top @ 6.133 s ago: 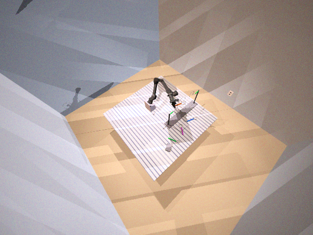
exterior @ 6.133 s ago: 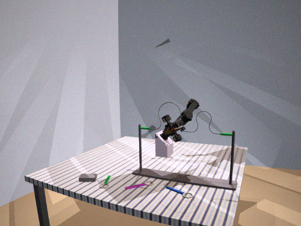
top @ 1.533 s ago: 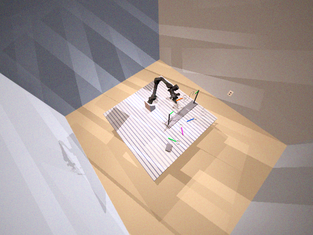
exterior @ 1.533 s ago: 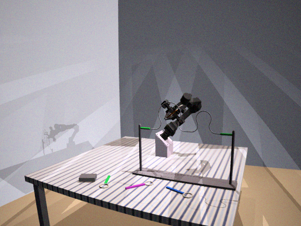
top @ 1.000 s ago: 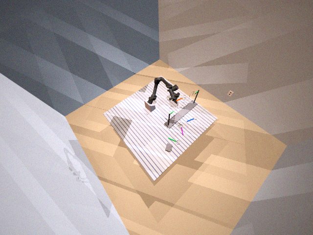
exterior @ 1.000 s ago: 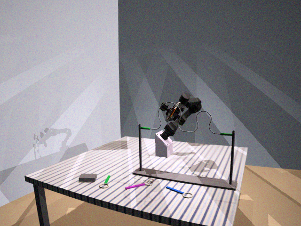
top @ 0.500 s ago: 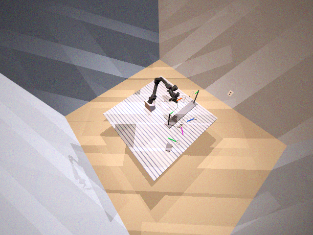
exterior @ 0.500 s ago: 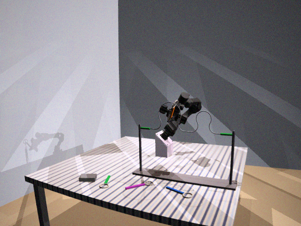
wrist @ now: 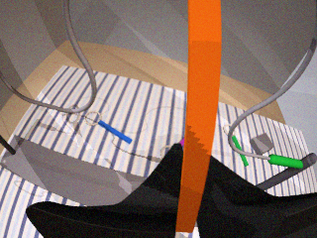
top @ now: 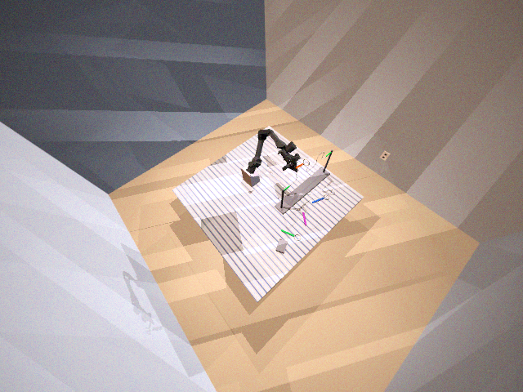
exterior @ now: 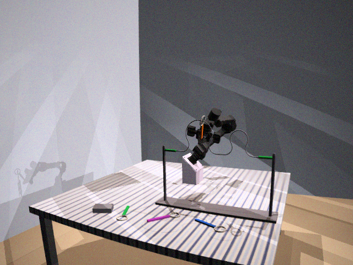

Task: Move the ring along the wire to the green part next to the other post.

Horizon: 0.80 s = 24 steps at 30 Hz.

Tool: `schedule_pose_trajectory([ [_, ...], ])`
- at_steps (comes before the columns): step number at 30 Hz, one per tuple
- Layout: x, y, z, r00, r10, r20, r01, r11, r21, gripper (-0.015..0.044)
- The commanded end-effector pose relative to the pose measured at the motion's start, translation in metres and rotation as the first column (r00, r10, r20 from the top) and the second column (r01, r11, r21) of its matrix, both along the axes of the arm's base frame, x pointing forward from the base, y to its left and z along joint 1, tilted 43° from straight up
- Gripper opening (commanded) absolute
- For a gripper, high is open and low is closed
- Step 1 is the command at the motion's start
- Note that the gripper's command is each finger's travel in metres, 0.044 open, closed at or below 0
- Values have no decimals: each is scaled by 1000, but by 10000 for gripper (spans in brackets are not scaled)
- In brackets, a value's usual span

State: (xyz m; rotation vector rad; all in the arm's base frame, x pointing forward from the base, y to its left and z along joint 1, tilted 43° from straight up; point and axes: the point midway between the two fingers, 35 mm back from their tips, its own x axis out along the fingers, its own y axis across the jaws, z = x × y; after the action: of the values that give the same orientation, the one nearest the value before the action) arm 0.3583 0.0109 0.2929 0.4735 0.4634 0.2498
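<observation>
The orange handle [exterior: 202, 131] [top: 299, 166] [wrist: 201, 93] stands upright, and its ring [exterior: 202, 124] sits at the crest of the wire's left hump. My gripper [exterior: 203, 139] [top: 293, 165] [wrist: 183, 150] is shut on the lower end of the handle. The thin grey wire [exterior: 239, 131] [wrist: 79, 59] curves between two black posts. The left post [exterior: 164, 174] carries a green part [exterior: 170, 149]. The right post [exterior: 272, 185] carries a green part [exterior: 265, 157]. In the wrist view one green part [wrist: 285, 161] shows low at the right; the ring itself is out of frame.
The posts stand on a dark base board [exterior: 228, 211] [top: 308, 185] on the striped table [exterior: 71, 196]. Loose rings with green [exterior: 125, 210], magenta [exterior: 158, 218] and blue [exterior: 204, 222] handles lie in front of it, beside a grey block [exterior: 102, 207]. The arm's pedestal [exterior: 192, 172] stands behind the wire.
</observation>
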Motion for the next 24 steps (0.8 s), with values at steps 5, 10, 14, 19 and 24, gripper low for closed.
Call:
schedule_pose_trajectory([
  [5, 0, 4, 3, 1000, -1, 0, 1, 993, 118, -150],
  [10, 0, 6, 4, 1000, -1, -1, 1, 982, 187, -150],
  [14, 0, 8, 6, 1000, 0, -1, 1, 970, 242, -150],
  [19, 0, 10, 7, 1000, 0, -2, 1, 951, 309, -150],
  [24, 0, 12, 9, 1000, 0, -3, 1, 927, 375, -150],
])
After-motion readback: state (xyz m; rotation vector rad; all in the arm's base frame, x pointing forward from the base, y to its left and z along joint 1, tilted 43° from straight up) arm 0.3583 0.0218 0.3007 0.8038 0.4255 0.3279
